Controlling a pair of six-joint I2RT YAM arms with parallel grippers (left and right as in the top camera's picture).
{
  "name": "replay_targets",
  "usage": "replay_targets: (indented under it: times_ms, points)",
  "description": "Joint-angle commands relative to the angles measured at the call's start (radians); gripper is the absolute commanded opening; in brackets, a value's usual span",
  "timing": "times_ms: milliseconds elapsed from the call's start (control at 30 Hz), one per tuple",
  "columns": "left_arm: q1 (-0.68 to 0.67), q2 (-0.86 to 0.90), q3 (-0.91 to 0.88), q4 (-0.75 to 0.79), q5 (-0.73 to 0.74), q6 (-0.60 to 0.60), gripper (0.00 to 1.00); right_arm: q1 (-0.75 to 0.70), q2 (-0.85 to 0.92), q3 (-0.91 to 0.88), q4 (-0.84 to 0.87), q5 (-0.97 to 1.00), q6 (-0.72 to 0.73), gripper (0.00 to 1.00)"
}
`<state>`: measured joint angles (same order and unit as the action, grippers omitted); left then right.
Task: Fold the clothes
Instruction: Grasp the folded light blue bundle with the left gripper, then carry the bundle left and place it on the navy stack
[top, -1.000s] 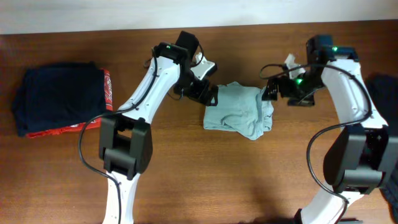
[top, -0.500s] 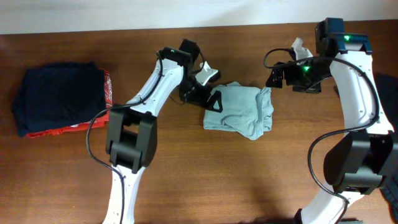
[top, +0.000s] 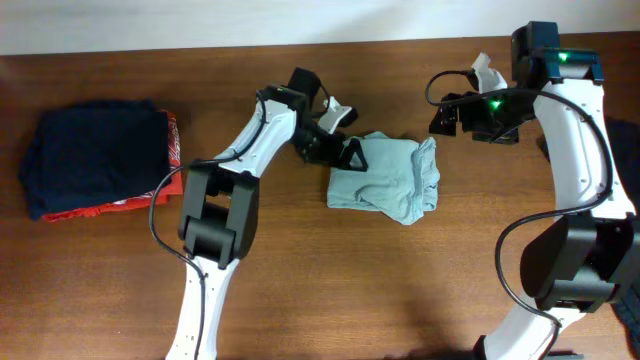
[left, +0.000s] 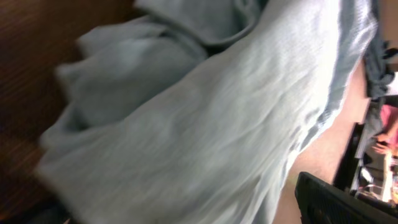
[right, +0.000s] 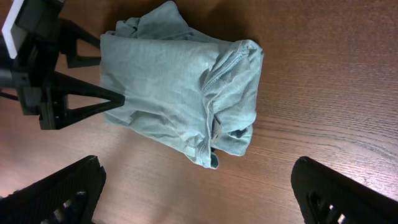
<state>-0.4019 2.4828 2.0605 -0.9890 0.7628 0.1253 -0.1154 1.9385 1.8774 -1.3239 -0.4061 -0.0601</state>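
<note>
While both arms are over the wooden table (top: 300, 290), the T-shirt (top: 385, 180) lies on it as a small, wrinkled, folded bundle, between the two grippers.

Left gripper (top: 348, 150): jaws spread wide, nothing pinched. From the right wrist camera the two black triangular fingers (right: 93, 102) straddle one short edge of the shirt, so the cloth edge sits right at the mouth of the jaws. The lower fingertip is at the hem; contact or a thin gap, cannot tell. The left wrist view is blurred and almost filled with pale grey-blue fabric (left: 205, 124), which is very close in front of the jaws. One dark finger (left: 339, 202) shows at the lower corner, beside the cloth rather than on it.

Right gripper (top: 443, 113): jaws spread wide, holding nothing. It is clear of the shirt, near the bundle's opposite end and apart from the cloth. In its own wrist view both fingers (right: 62, 193) frame bare wood, and the shirt (right: 180, 93) lies ahead of the gap, roughly centred between the two fingers. The bunched, seamed folds are at the end turned away from the left jaws.

Elsewhere: a folded navy and red stack (top: 95, 155) sits well to the left of the left gripper, far from its jaws. A dark loose garment (top: 625, 150) shows at the table edge to the right of the right gripper.
</note>
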Motion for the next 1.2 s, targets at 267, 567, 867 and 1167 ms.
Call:
replay_targets:
  times_ms: [267,567,867,1167]
  points:
    - [-0.084,0.032,-0.005,0.055,0.079,-0.078,0.15,-0.006,-0.024,0.021,-0.002,-0.002,-0.003,0.99]
    - [-0.072,0.031,-0.001,0.136,0.08,-0.203,0.01,-0.006,-0.024,0.021,-0.01,0.029,-0.004,0.99]
    - [0.047,-0.061,0.0,0.033,0.043,-0.227,0.01,-0.011,-0.017,0.017,0.035,0.116,0.027,0.99]
    - [0.171,-0.27,0.001,-0.056,-0.255,-0.229,0.01,-0.01,-0.013,0.01,0.059,0.13,0.053,0.99]
